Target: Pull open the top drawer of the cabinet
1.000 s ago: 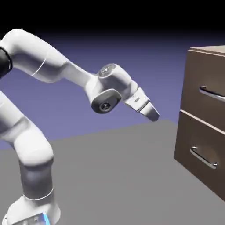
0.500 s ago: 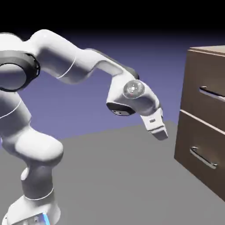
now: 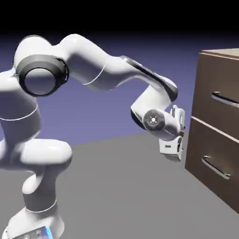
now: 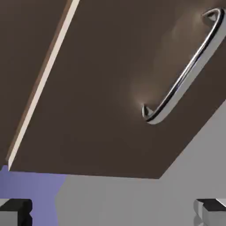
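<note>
Arm (image 3: 88, 65) had swung nearer the cabinet (image 3: 219, 65), wrist lower. Both drawers shut; pull not begun. Top drawer (image 3: 205, 79) lay above the claw (image 3: 181, 158), toward the exterior view's right; its handle (image 3: 225, 99) ungripped. Claw fingers (image 4: 16, 212) wide apart, nothing between. Left: reach, grip, pull.

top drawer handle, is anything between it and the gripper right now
Nothing visible stands between the gripper and the top drawer's handle; the exterior view shows only open space there.
</note>
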Controlling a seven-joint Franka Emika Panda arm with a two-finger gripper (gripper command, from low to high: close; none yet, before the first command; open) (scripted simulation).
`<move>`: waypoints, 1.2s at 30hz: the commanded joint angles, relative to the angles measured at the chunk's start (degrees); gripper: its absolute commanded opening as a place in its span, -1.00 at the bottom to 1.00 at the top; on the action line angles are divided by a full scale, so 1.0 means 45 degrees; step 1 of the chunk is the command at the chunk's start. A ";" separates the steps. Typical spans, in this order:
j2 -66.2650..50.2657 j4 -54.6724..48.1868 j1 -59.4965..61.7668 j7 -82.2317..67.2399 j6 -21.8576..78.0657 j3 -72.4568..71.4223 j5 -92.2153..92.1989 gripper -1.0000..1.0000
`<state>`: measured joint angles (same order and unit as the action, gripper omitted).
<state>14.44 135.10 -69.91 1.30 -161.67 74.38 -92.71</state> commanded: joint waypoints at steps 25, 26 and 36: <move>-0.2721 -0.3868 -1.0337 -0.6146 0.1842 1.1107 -1.3844 0.00; -0.2830 -0.4023 -1.0750 -0.6391 0.1916 1.1551 -1.4398 0.00; -0.0304 -0.6921 -1.3087 -0.9382 0.0994 1.3183 -1.6145 -1.00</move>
<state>13.07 103.96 -128.80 -40.92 -157.20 133.70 -165.36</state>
